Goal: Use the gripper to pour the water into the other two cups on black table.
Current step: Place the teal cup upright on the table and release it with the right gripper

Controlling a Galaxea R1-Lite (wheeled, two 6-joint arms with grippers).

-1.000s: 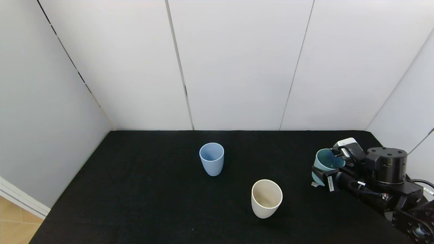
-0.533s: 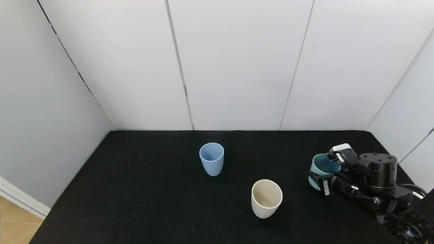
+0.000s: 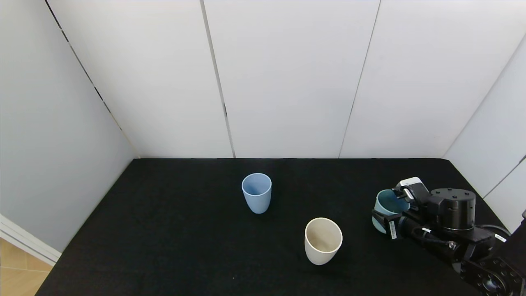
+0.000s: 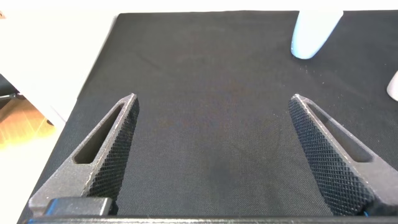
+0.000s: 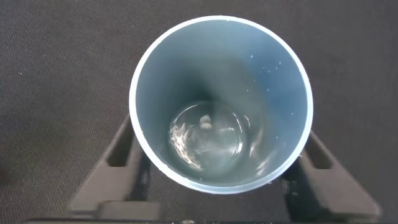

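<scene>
The right gripper (image 3: pixel 384 218) at lower right clamps a teal tumbler (image 5: pixel 219 102) holding a little water. The cream-white cup (image 3: pixel 323 241) and light blue cup (image 3: pixel 257 192) stand mid-frame on the black table (image 3: pixel 172 230). The left gripper (image 4: pixel 214 155) is spread open over the cloth. 3 white wall panels (image 3: pixel 287 78) rise behind.

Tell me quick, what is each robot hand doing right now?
Left gripper: open, fingers spread, holding nothing, above the black table.
Right gripper: shut on the teal cup, which has a little water in it.
</scene>
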